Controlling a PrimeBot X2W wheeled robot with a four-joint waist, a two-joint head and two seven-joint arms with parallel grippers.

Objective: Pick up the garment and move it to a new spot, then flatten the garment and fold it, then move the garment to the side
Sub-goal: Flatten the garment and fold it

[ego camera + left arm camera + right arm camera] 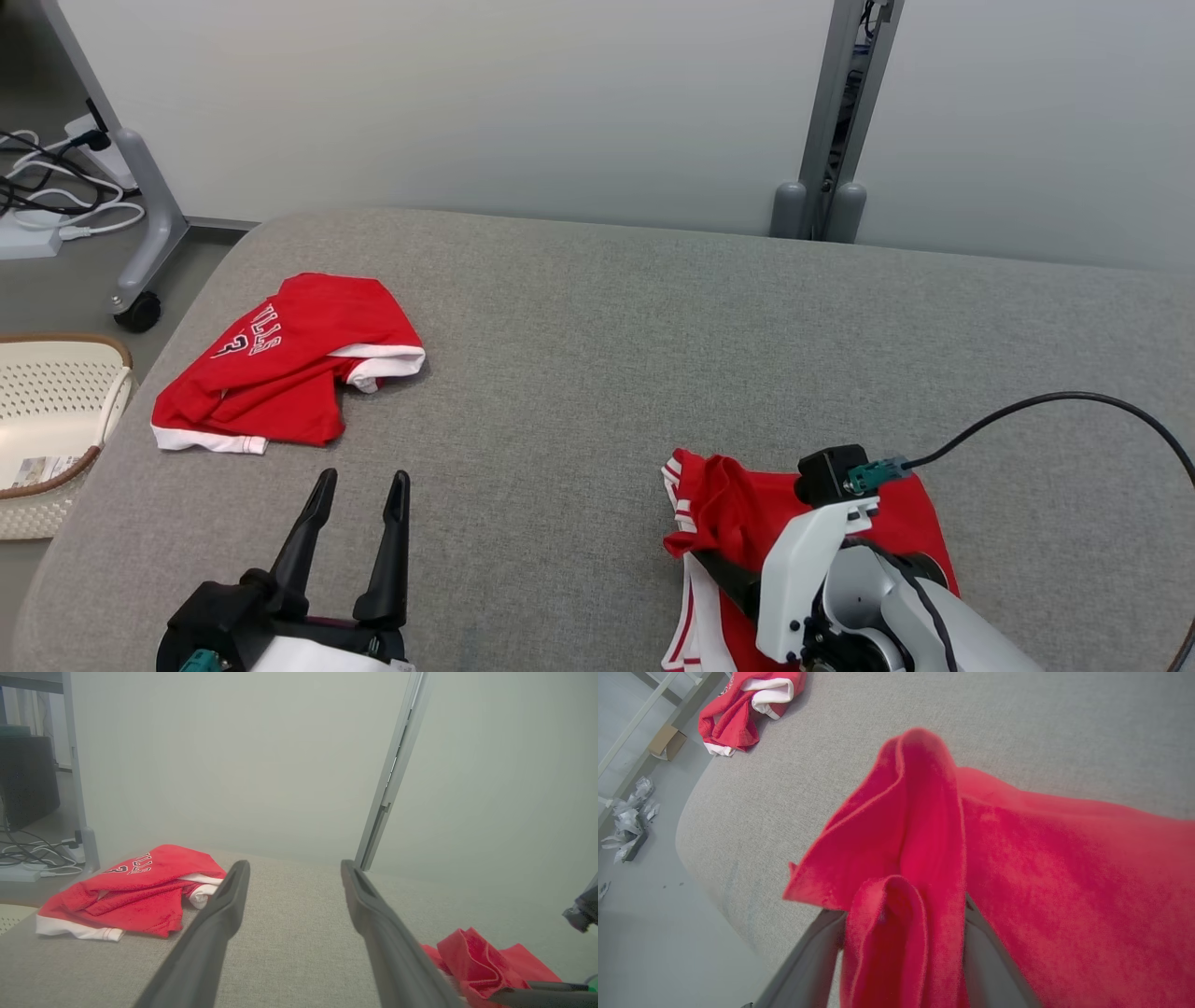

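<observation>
The garment (738, 513) is red with white side stripes and lies crumpled near the front right of the grey padded table (607, 355). My right gripper (709, 565) is down on its left part. In the right wrist view its dark fingers (817, 947) stand wide apart, open, with a raised fold of the garment (906, 868) between them; the fingertips are hidden by the cloth. My left gripper (364, 485) hovers open and empty at the front left, fingers pointing to the far side. From the left wrist the garment (472, 961) shows at the lower right of my left gripper (294, 872).
A second red garment, a jersey (280, 373) with white trim and lettering, lies bunched at the table's left (135, 891) (742, 709). A pale perforated basket (56, 392) stands off the left edge. A wheeled stand leg (149, 233) and cables (47, 187) lie beyond; a wall backs the table.
</observation>
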